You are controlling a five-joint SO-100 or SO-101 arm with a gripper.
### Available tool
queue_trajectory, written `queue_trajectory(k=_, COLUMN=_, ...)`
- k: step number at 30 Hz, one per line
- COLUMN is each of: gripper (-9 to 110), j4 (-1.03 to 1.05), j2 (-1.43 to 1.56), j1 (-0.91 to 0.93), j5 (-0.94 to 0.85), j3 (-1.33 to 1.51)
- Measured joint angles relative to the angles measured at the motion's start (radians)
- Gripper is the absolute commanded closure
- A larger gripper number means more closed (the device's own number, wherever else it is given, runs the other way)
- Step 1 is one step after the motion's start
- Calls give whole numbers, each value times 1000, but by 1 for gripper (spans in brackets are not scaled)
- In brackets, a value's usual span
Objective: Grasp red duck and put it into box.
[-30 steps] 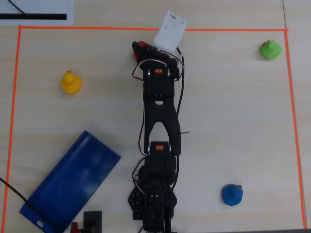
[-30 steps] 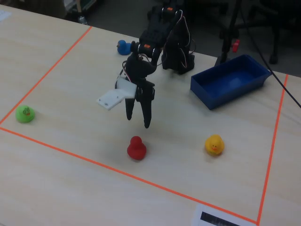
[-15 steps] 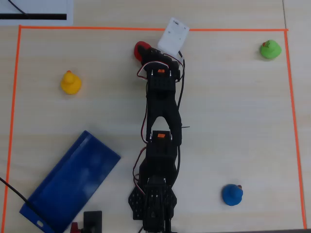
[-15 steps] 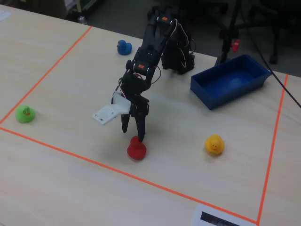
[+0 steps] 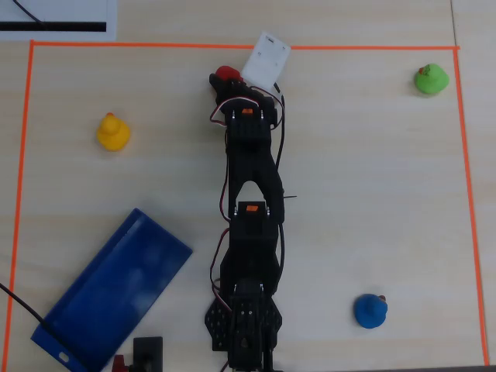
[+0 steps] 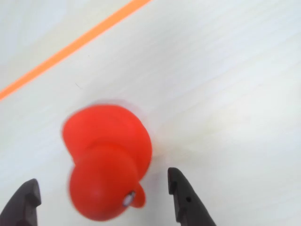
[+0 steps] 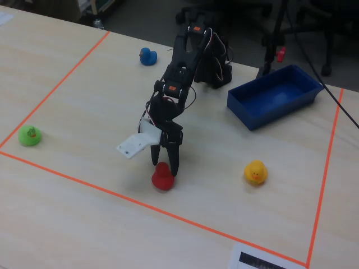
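Note:
The red duck [image 6: 107, 160] sits on the light wooden table, near the orange tape line. It also shows in the overhead view [image 5: 226, 74] and in the fixed view [image 7: 162, 177]. My gripper [image 6: 103, 193] is open, with one dark finger on each side of the duck's head and a gap on both sides. In the fixed view the gripper [image 7: 165, 163] points down over the duck. The blue box [image 5: 116, 288] lies at the lower left of the overhead view, and at the back right in the fixed view [image 7: 276, 95].
A yellow duck [image 5: 112, 132], a green duck [image 5: 431, 79] and a blue duck [image 5: 370, 311] stand on the table. Orange tape [image 5: 23, 147] frames the work area. A white camera mount [image 5: 266, 59] sticks out beside the gripper.

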Motion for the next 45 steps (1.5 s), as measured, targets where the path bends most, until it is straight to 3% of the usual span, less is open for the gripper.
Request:
queue_trajectory(k=3, gripper=71, j4=0, j2=-25, j1=0, j5=0, j3=-37)
queue_trajectory(k=7, gripper=100, j4=-8, j2=-60, j1=0, j5=0, j3=-61)
queue_trajectory(k=15, gripper=101, j4=-9, j2=-58, j1=-3, j5=58, j3=-94)
queue_trajectory(k=22, gripper=101, j4=577, j2=259, j1=-37, j5=112, j3=-147)
queue_trajectory(k=28, gripper=101, j4=959, j2=676, j1=-265, j5=54, j3=28)
queue_trajectory(k=32, gripper=101, j4=1140, j2=934, j1=-514, j5=97, j3=109)
queue_trajectory(k=37, gripper=101, j4=1167, j2=1104, j1=-747, j5=239, j3=242)
queue_trajectory(k=45, gripper=101, j4=1108, j2=1121, j1=-1040, j5=436, j3=445)
